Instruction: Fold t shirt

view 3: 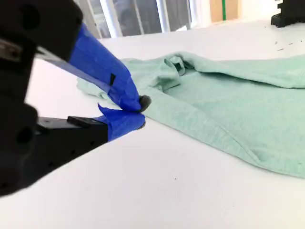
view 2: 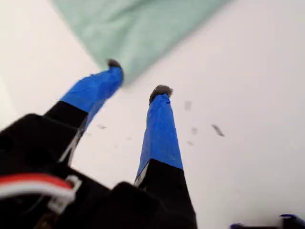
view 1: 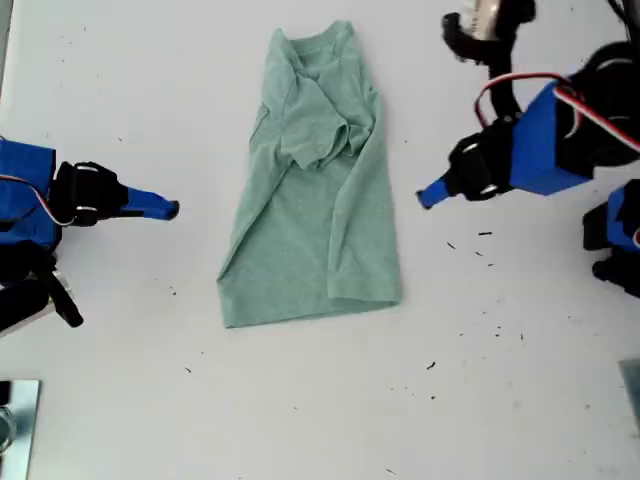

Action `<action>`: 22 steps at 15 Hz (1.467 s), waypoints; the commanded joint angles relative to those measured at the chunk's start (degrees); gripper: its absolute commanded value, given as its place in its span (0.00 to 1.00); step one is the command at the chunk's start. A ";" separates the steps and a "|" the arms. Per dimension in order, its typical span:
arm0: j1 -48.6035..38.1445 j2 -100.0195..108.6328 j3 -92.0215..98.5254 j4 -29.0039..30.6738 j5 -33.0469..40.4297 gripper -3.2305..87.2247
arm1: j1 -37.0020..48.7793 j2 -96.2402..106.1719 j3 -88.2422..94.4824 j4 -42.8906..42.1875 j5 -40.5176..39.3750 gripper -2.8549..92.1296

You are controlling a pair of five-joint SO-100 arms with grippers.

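White table (view 1: 300,420) is filling the scene, bare apart from some dark specks (view 1: 484,234) toward the exterior view's right.

The t shirt (view 1: 315,210) is lying flat near the middle of that table, already narrowed into a strip with its sleeves turned in over the chest. Its long axis is running from the neck at the exterior view's top to the hem at the bottom.

My first gripper (view 1: 428,195) is sitting on the exterior view's right, about level with the middle of the shirt's long edge and pointing at it. Its fingers (view 2: 159,133) are spread apart and holding nothing. In its wrist view a corner of the cloth is showing just beyond one fingertip; I cannot tell whether it is touching.

My second gripper (view 1: 170,208) is sitting on the exterior view's left, also pointing at the shirt's side. Its fingers (view 3: 121,86) are pressed together on nothing, and bare table is showing between them and the cloth.

Both arms are flanking the strip rather than facing its ends. Folding hem to neck would likely mean each one travelling along the long axis toward the hem corners first. The first gripper looks the nearer to the cloth and is the one ready to grasp.
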 commanded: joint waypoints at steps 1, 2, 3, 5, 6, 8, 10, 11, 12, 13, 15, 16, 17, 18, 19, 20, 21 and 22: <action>0.18 0.44 0.62 -0.09 0.09 0.03 | 3.69 28.48 44.56 -15.12 -2.20 0.06; 0.09 0.44 0.62 -0.09 0.00 0.03 | 4.48 38.76 52.47 -13.97 -1.23 0.06; 0.00 0.44 0.62 -0.09 0.00 0.03 | 4.92 47.64 57.22 -10.02 -0.70 0.06; 1.41 -0.79 -0.09 -0.35 -2.11 0.03 | 5.71 66.45 62.49 -0.18 0.79 0.06; 2.72 -3.60 -4.13 0.62 -4.66 0.03 | 5.36 66.45 62.75 0.09 1.76 0.06; 8.44 -20.92 -16.79 -0.62 -9.40 0.03 | 5.54 66.45 62.93 0.09 2.02 0.06; 12.74 -43.24 -33.66 2.11 -10.46 0.03 | 5.98 66.45 62.93 -0.09 1.67 0.06; 13.71 -52.56 -42.01 5.45 -10.37 0.03 | 6.24 66.45 62.93 -0.09 1.58 0.06; 14.15 -62.14 -51.59 10.46 -9.23 0.03 | 6.24 66.45 63.02 -0.09 1.58 0.06; 14.50 -70.58 -61.08 15.38 -8.00 0.03 | 6.33 66.45 63.02 -0.09 1.58 0.06; 14.33 -79.54 -71.81 20.65 -5.27 0.33 | 6.24 66.45 63.02 -0.09 1.49 0.06; 13.54 -81.56 -73.92 21.45 -3.34 0.36 | 6.24 66.45 63.02 -0.09 1.49 0.06; 12.92 -84.02 -76.20 21.80 -1.32 0.37 | 6.24 66.53 63.02 -0.09 1.49 0.06; 12.30 -86.66 -77.08 21.36 0.09 0.38 | 5.98 66.53 63.02 -0.09 1.58 0.06; 11.78 -89.56 -76.99 20.30 1.05 0.38 | 5.80 66.62 63.02 -0.09 1.58 0.06; 11.69 -92.55 -76.29 17.67 2.29 0.39 | 5.62 66.80 63.02 0.09 1.76 0.06; 11.60 -95.89 -76.11 14.50 3.08 0.39 | 5.62 66.88 63.02 0.18 1.85 0.06; 11.60 -99.40 -76.03 10.99 3.52 0.39 | 5.54 66.88 63.02 0.18 1.85 0.06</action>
